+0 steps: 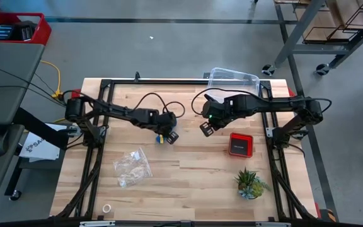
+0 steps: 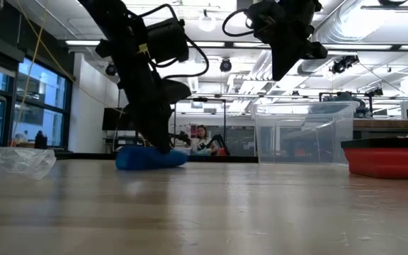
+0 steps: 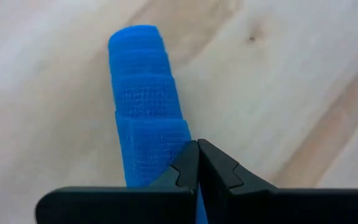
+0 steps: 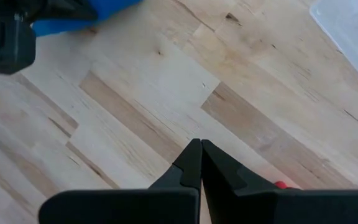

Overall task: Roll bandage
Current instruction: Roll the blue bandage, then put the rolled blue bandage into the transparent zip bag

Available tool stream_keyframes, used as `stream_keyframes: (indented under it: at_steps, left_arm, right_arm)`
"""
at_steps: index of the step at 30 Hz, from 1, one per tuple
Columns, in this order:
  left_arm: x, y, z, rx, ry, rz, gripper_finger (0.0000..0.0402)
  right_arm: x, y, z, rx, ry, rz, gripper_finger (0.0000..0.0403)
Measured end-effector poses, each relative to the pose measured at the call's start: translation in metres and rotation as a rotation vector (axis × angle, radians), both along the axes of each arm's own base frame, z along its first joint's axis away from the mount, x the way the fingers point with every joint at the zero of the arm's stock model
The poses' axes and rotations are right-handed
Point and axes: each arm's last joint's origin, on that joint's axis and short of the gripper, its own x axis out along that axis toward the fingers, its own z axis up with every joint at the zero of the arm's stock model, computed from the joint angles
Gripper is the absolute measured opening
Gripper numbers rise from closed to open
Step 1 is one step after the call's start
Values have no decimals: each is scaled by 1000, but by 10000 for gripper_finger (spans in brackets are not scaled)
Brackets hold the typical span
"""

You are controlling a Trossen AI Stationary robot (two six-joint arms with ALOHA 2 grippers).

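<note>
Bandage (image 3: pixel 145 106) lies folded flat beneath the closed, empty left claw (image 3: pixel 197 163); overhead, arms hide it.

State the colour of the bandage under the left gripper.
Bright blue, with a woven mesh texture; the bandage shows best in the left wrist view.

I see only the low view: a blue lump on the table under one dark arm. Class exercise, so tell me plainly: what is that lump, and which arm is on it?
Observer: It is the bandage, a blue strip folded flat on the table. The high view shows it is the left arm.
Operator: Is its end effector open?
Observer: No, the left end effector is shut, its tips at the bandage's near end.
Operator: And the other arm?
Observer: The right end effector is shut over bare wood, holding nothing.
</note>
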Motion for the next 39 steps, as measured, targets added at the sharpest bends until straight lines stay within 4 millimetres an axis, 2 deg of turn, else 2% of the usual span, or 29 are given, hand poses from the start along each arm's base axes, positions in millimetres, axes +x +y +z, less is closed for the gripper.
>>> stream_keyframes:
  at_steps: [8, 19, 25, 28, 34, 39]
  left_arm:
    - [-7, 19, 7, 50, 16, 31, 0]
    - [-45, 39, 40, 215, 174, 19, 0]
    - [-62, 52, 69, 286, 104, 91, 0]
    - [-68, 62, 74, 277, 83, 98, 6]
    - [-66, 81, 57, 90, 71, 90, 73]
    - [-55, 80, 38, -34, 80, 36, 157]
  right_arm:
    - [0, 0, 0, 7, -2, -15, 0]
    - [1, 0, 0, 2, -11, 2, 0]
    - [1, 0, 0, -1, -13, 10, 0]
    - [1, 0, 0, -2, -14, 11, 0]
    - [2, 1, 0, 18, -15, 45, 0]
    - [2, 1, 0, 21, -14, 55, 0]
